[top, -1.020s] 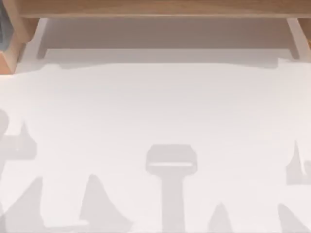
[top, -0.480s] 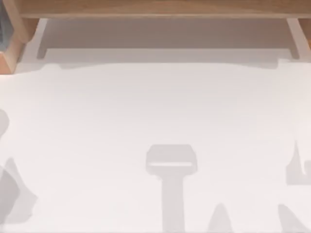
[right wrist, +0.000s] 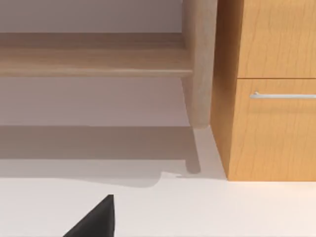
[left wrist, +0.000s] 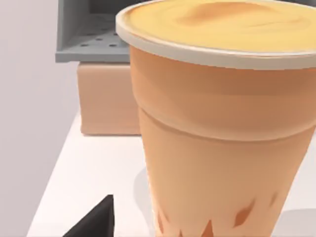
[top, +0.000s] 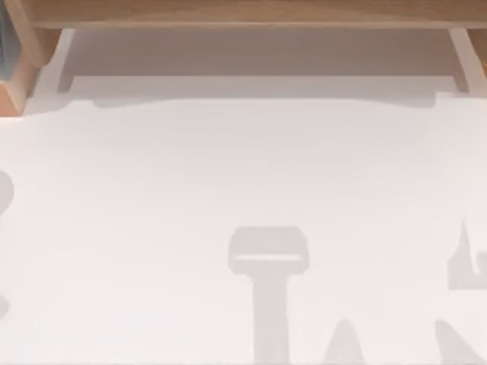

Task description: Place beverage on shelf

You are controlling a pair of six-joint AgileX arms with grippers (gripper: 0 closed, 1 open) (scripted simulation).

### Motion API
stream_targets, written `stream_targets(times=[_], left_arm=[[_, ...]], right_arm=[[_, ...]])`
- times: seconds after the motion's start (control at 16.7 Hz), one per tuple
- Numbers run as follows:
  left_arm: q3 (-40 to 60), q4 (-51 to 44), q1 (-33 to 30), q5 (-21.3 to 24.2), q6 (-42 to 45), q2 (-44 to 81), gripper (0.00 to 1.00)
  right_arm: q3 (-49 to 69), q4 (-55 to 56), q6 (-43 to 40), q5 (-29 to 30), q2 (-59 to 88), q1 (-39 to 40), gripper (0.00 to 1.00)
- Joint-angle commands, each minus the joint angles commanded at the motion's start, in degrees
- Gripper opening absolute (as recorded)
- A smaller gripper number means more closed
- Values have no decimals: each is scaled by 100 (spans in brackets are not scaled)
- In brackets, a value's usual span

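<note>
- The beverage, an orange-tan ribbed plastic cup [left wrist: 217, 148] with a paler yellow-orange round top inside a whitish rim, stands upright on the white tabletop [left wrist: 94, 173] and looms very close in the left wrist view
- Small darker orange marks ring the cup's lower wall, and a soft shadow lies on the tabletop beside its base
- Behind the cup sits a tan block-shaped box [left wrist: 106, 98], and on top of it rests a grey tray-like part with a dotted floor [left wrist: 89, 42]
- A dark pointed finger tip of the left gripper [left wrist: 96, 219] juts in near the cup's base, apart from it; whether this gripper's fingers are wide or narrow, I cannot tell, and nothing shows them holding the cup
- The shelf, a long light-brown wooden unit [top: 243, 14] with a wide horizontal board, runs along the far edge of the table in the top view, its pale side uprights [top: 464, 57] standing on the tabletop near the left and right ends
- In the right wrist view the shelf board [right wrist: 94, 59] meets a rounded wooden upright [right wrist: 200, 64], just beside an orange-brown wooden cabinet [right wrist: 271, 98] with a slim metal drawer handle [right wrist: 284, 95]
- A dark finger tip of the right gripper [right wrist: 96, 219] hangs over the tabletop in front of the shelf; its opening cannot be told either
- Grey shadows of the arms lie across the near part of the tabletop in the top view
</note>
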Motion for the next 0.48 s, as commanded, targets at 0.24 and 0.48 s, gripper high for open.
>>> stream_targets(times=[0.24,0.48], left_arm=[[-21,-14,-26,-11,4,-13,100],[349,-76,-331,-322,-87,203,100]], right_arm=[[0,0,0,0,0,0,100],[0,0,0,0,0,0,100]])
